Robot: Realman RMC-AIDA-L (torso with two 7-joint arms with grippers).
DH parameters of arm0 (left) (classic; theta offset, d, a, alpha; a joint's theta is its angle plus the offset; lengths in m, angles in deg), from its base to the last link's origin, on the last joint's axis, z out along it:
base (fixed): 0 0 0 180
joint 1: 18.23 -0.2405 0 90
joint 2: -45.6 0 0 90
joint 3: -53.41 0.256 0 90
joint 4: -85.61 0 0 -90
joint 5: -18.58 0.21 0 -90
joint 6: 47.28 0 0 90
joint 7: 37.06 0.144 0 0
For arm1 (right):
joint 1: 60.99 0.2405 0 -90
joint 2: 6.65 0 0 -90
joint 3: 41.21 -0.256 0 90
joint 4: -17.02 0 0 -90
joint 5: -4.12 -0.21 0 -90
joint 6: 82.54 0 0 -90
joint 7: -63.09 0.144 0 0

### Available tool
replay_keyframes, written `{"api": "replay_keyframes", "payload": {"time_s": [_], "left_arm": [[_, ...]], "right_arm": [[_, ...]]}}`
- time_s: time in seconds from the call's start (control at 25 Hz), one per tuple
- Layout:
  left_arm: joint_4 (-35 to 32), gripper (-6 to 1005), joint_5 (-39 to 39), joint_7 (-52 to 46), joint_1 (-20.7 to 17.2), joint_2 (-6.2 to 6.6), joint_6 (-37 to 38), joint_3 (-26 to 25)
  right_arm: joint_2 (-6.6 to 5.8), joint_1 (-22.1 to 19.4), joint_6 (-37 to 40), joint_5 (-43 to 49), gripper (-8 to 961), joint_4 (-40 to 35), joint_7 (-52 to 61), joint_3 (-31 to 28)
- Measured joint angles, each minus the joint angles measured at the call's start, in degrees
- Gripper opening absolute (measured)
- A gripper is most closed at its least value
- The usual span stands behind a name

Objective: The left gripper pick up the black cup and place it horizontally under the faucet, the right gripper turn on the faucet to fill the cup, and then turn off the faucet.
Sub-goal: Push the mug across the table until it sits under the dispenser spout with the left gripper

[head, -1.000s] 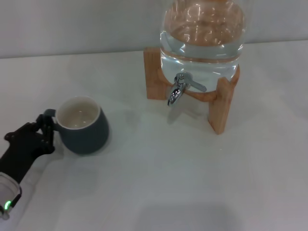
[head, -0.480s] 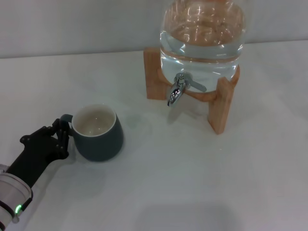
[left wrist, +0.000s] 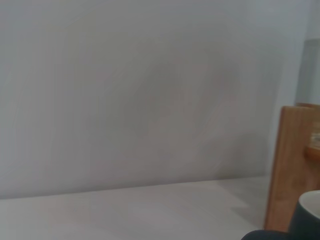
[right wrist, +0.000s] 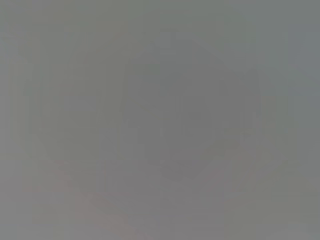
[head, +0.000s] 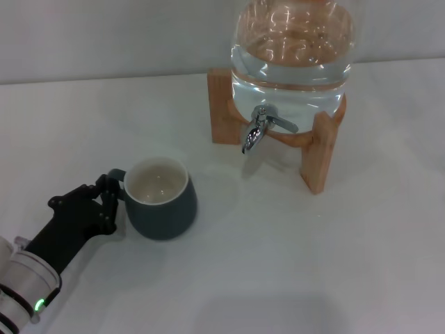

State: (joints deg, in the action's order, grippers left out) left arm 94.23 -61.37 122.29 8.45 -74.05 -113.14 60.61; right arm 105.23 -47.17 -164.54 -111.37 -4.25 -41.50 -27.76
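The black cup (head: pixel 161 199) stands upright on the white table, left of and nearer than the faucet (head: pixel 258 131). It is dark charcoal with a cream inside and looks empty. My left gripper (head: pixel 110 197) is shut on the cup's small handle at its left side. The chrome faucet points down from the clear water jar (head: pixel 292 52), with its lever pointing right. In the left wrist view a sliver of the cup (left wrist: pixel 306 216) shows beside the wooden stand (left wrist: pixel 292 165). My right gripper is not in view; the right wrist view shows only flat grey.
The water jar rests on a wooden stand (head: pixel 321 149) at the back right. A pale wall runs along the far edge of the white table (head: pixel 292 264).
My left gripper has carried the cup to the right and nearer, toward the faucet, still holding the handle. The faucet and jar have not moved.
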Motion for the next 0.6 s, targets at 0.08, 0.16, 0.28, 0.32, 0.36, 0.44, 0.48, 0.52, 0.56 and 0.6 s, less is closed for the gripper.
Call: {"api": "replay_keyframes", "payload": {"time_s": [0.08, 0.16, 0.28, 0.32, 0.36, 0.44, 0.48, 0.52, 0.56, 0.6], "left_arm": [[0.3, 117, 0.6, 0.0, 0.1, 0.03, -0.1, 0.0], [0.5, 117, 0.8, 0.0, 0.2, 0.09, -0.3, 0.0], [0.5, 117, 1.7, 0.0, 0.2, 0.11, -1.1, 0.0], [0.5, 117, 2.2, 0.0, 0.2, 0.12, -1.5, 0.0], [0.5, 117, 2.6, 0.0, 0.2, 0.12, -1.8, 0.0], [0.5, 117, 2.9, -0.1, 0.2, 0.12, -2.1, 0.0], [0.5, 117, 3.3, -0.1, 0.2, 0.12, -2.7, 0.0], [0.5, 117, 3.4, -0.1, 0.2, 0.14, -2.9, 0.0], [0.5, 117, 3.5, -0.1, 0.2, 0.16, -3.1, 0.0], [0.5, 117, 3.6, -0.2, 0.1, 0.17, -3.4, 0.0]], "right_arm": [[0.02, 0.0, 0.0, 0.0, 842, 0.0, 0.0, 0.0], [0.07, 0.0, 0.0, 0.0, 842, 0.0, 0.0, 0.0], [0.09, 0.0, 0.0, 0.0, 842, 0.0, 0.0, 0.0], [0.09, 0.0, -0.1, 0.0, 842, 0.0, 0.0, 0.0], [0.09, 0.0, -0.1, 0.0, 842, -0.1, 0.0, 0.0], [0.09, 0.0, -0.1, 0.0, 842, -0.1, 0.0, 0.0], [0.09, 0.0, -0.1, 0.0, 842, -0.1, 0.0, 0.0], [0.09, 0.0, -0.1, 0.0, 842, -0.1, 0.0, 0.0], [0.09, 0.1, -0.1, 0.0, 842, -0.1, 0.0, 0.0], [0.09, 0.1, -0.1, 0.0, 842, -0.1, 0.0, 0.0]]}}
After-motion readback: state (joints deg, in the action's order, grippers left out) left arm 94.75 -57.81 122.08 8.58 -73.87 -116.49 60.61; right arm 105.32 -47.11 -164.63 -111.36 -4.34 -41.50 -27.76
